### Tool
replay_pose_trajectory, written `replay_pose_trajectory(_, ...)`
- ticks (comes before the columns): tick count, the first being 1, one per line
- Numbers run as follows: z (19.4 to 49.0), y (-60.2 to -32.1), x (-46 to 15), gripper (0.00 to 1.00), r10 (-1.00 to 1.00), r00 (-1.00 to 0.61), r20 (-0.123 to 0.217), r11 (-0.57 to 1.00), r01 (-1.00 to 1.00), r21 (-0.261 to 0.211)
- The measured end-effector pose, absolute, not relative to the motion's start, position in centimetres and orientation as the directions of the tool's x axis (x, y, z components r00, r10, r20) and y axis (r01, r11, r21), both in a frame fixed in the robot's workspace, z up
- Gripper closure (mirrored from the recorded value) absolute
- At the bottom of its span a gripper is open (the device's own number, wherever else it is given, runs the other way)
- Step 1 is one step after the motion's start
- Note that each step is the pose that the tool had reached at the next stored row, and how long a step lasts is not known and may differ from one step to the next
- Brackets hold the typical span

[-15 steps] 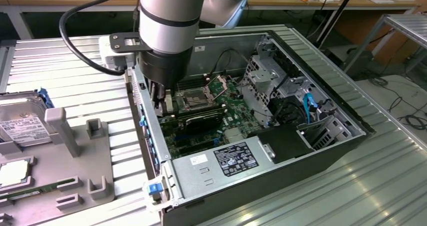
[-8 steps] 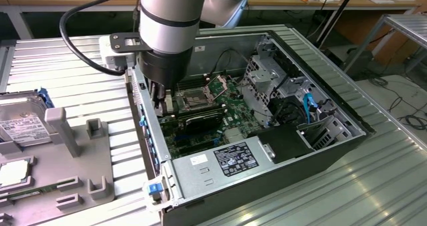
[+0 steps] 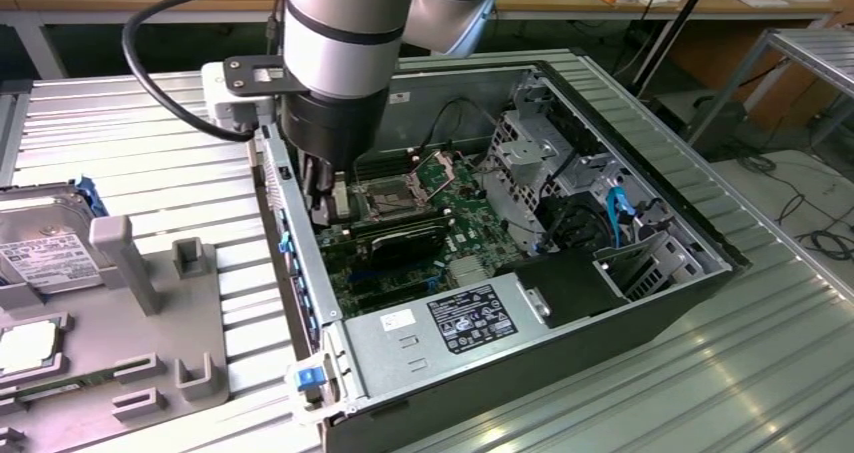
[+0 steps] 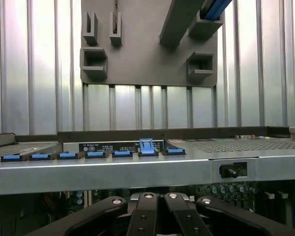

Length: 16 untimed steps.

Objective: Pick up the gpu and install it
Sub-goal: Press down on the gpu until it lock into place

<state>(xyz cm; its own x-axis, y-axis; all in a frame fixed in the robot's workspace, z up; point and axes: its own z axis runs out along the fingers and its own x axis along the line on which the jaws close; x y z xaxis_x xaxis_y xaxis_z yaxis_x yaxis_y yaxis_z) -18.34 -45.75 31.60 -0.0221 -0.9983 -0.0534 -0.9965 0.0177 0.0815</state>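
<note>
The open computer case (image 3: 641, 303) sits on the bench (image 3: 801, 373); the gpu (image 3: 400, 241) lies inside it. The tool (image 3: 320, 208) is down in the case with its fingers (image 4: 152, 216) pressed together, holding nothing.

Gpu (image 3: 400, 241) in the case (image 3: 667, 283) — holder tray (image 3: 147, 303) to exterior view's left.

The pincer (image 4: 160, 209) sits closed, its black fingers (image 4: 142, 216) drawn together just inside the open computer case — green board (image 4: 226, 189) visible beside them. Across the case's metal edge (image 4: 137, 172) runs a row of blue clips (image 4: 71, 156), one clip (image 4: 146, 146) raised. Beyond lies the ribbed metal surface (image 4: 34, 73) carrying a grey holder tray (image 4: 147, 54)
</note>
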Motion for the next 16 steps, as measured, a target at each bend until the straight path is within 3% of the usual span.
replay_pose_trajectory(16, 30.9, -43.9, -18.3, 0.89, -0.998, -0.022, -0.064, 0.017, -0.997, 0.073)
